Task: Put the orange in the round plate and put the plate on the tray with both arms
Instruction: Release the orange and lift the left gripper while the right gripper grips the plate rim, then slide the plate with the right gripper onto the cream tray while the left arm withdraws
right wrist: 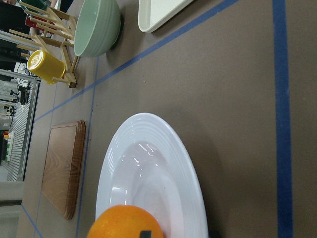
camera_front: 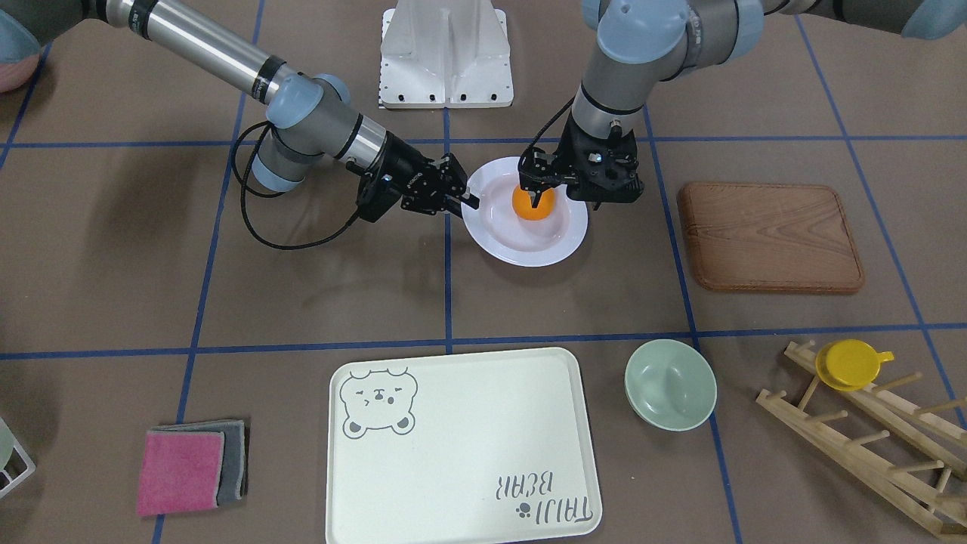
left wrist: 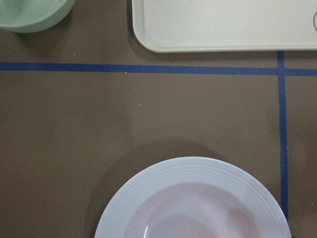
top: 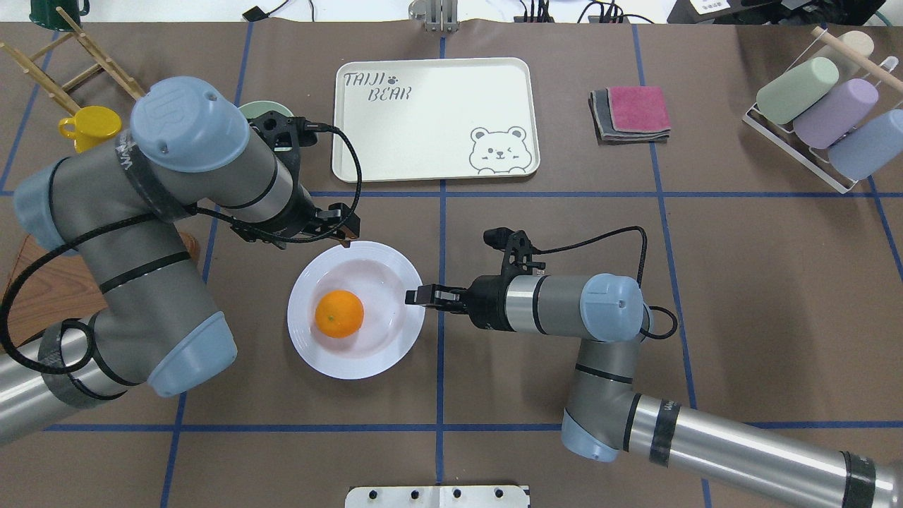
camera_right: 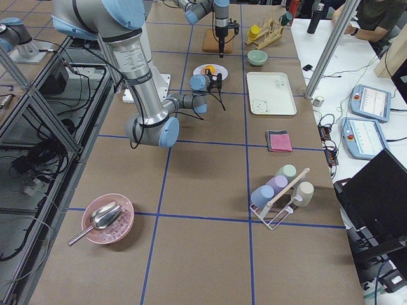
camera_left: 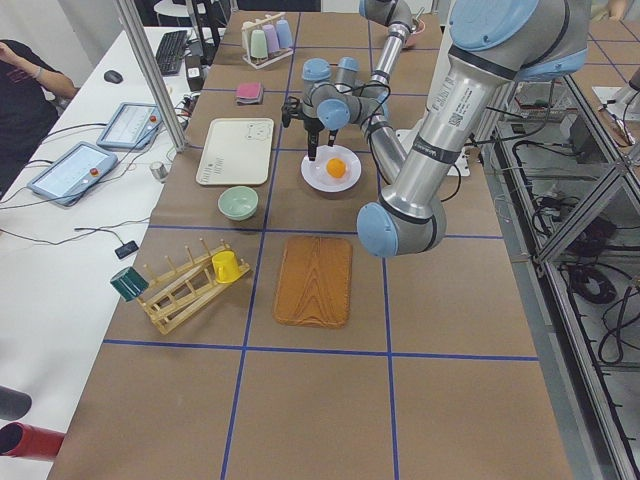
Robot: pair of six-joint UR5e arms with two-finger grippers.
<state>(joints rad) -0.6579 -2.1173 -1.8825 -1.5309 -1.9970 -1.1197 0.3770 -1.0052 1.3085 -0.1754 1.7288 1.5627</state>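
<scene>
The orange (top: 339,313) lies inside the white round plate (top: 381,353), which rests on the table mid-way between the arms. My right gripper (top: 415,296) reaches in level from the side and is closing at the plate's rim (right wrist: 163,144), not yet shut on it. My left gripper (camera_front: 532,193) points straight down and hangs open above the plate's tray-side part, clear of the orange (camera_front: 533,204); its fingers stay out of the left wrist view, which shows the plate (left wrist: 193,173) below. The cream tray (camera_front: 461,446) with the bear drawing lies beyond a blue line.
A pale green bowl (camera_front: 670,384) sits beside the tray. A brown wooden board (camera_front: 769,236) lies on the left arm's side, with a wooden rack and yellow cup (camera_front: 852,363) past it. Folded pink and grey cloths (camera_front: 189,468) lie on the tray's other side.
</scene>
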